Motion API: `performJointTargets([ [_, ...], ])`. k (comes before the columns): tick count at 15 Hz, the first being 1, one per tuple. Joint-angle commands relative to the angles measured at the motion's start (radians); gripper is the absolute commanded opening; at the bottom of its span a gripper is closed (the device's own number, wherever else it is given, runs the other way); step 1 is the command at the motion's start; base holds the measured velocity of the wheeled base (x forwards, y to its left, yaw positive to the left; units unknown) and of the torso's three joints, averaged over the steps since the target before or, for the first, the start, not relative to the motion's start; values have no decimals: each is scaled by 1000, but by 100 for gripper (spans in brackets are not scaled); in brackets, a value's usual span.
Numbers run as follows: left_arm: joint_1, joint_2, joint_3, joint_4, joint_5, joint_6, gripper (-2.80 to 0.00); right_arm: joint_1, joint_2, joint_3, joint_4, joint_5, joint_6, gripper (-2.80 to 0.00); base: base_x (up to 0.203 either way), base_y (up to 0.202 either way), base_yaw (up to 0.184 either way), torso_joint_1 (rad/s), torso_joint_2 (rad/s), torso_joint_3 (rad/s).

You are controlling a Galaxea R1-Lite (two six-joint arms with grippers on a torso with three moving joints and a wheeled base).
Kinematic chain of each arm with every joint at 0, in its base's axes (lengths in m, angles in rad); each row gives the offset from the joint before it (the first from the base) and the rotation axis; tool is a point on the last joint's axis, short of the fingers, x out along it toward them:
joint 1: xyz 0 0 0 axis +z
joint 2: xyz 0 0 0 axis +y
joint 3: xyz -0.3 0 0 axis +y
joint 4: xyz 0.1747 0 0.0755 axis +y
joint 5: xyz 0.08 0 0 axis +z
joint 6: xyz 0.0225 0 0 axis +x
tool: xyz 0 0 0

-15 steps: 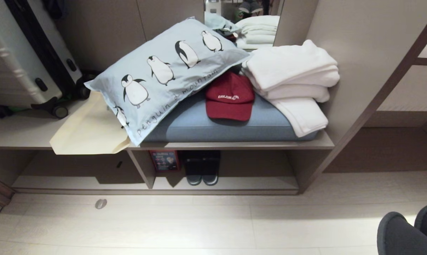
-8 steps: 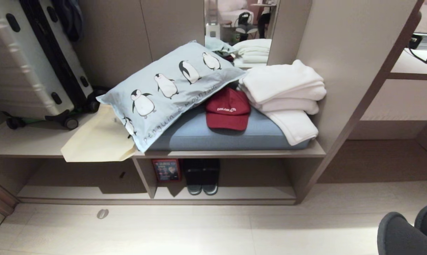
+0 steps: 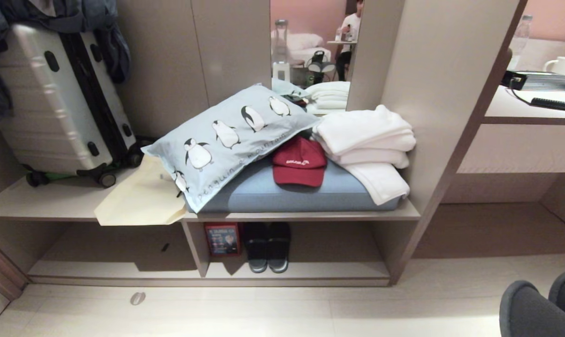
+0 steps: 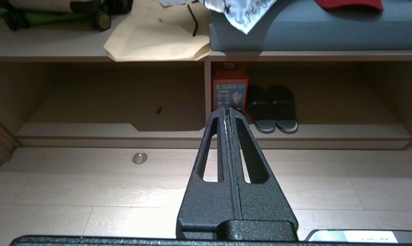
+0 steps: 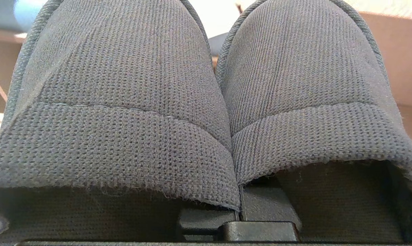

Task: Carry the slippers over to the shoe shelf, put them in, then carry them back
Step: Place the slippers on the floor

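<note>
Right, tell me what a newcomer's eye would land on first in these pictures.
First the pale blue penguin pillow slumped across the bench, with a red cap and folded white towels beside it on a blue cushion. Below, a dark pair of shoes sits in the shoe shelf right of its divider. In the right wrist view the grey slippers fill the picture, pinched in the right gripper.

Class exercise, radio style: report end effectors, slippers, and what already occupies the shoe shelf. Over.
Right end effector shut on slippers, held low right. Left end effector shut, empty. Shoe shelf ahead: dark striped pair and red box by the divider.
</note>
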Motion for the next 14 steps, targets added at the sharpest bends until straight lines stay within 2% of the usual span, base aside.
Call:
performJointTargets([
  [1,0,1,2,0,0,0,-280,1,0,1,0,0,0,-280,0,0,0,2,3,206],
  [4,0,1,2,0,0,3,-280,2,0,2,0,0,0,-280,0,0,0,3,3,146],
  [14,0,1,2,-2,0,12,-280,2,-2,2,0,-1,0,-280,0,0,0,0,1,14],
])
